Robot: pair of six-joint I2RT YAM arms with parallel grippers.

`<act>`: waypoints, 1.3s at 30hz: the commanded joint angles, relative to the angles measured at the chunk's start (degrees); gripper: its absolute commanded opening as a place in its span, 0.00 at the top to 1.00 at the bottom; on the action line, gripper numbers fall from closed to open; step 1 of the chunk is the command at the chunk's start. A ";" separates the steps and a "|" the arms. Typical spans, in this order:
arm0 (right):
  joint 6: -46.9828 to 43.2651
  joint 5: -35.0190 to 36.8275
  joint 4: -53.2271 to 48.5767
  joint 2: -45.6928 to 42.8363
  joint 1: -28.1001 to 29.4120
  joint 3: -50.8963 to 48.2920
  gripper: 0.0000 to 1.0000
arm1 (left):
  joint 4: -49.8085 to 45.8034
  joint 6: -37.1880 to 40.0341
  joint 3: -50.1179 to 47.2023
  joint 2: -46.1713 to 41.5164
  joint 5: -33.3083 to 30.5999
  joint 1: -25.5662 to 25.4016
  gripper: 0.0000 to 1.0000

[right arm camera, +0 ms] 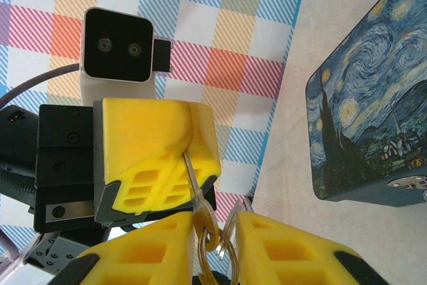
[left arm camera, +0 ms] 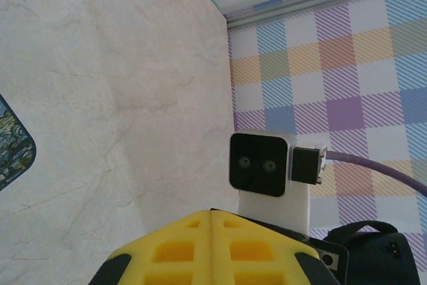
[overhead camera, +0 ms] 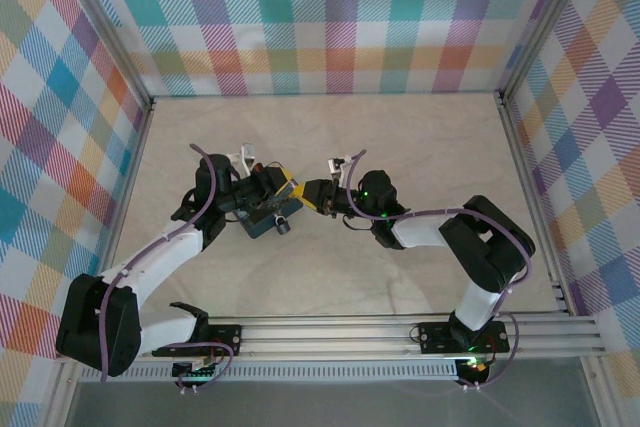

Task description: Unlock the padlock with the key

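Note:
My left gripper [overhead camera: 289,190] [left arm camera: 212,213] is shut, its yellow fingers [right arm camera: 157,148] pinching the tip of the thin metal key [right arm camera: 193,181]. The key's brass head and its ring, which carries a second key, sit between my right gripper's fingers [right arm camera: 160,251]. My right gripper [right arm camera: 217,225] [overhead camera: 312,194] has closed in on them, with the head against one pad and the second key against the other. The two grippers meet tip to tip above the table's middle. A small dark padlock [overhead camera: 284,226] lies at the front edge of the dark blue box [overhead camera: 260,221].
The blue box with the yellow swirl picture [right arm camera: 367,118] lies just below the left gripper, with a metal hasp [right arm camera: 408,182] on its edge. Checked walls surround the beige table [overhead camera: 400,137], and a metal rail [overhead camera: 400,332] runs along the near edge.

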 commanded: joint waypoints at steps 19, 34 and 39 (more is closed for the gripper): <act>-5.72 -0.49 -1.68 -2.16 0.32 -1.10 1.00 | -2.32 3.11 0.37 -0.01 -0.76 0.34 0.84; -41.03 -1.04 -40.17 -14.07 0.15 -1.46 1.00 | -19.89 11.62 2.07 -5.13 -11.18 -4.71 0.31; -42.79 -6.80 -41.05 -14.11 0.05 -0.10 1.00 | -15.31 12.65 0.75 -5.16 -5.41 -6.95 0.41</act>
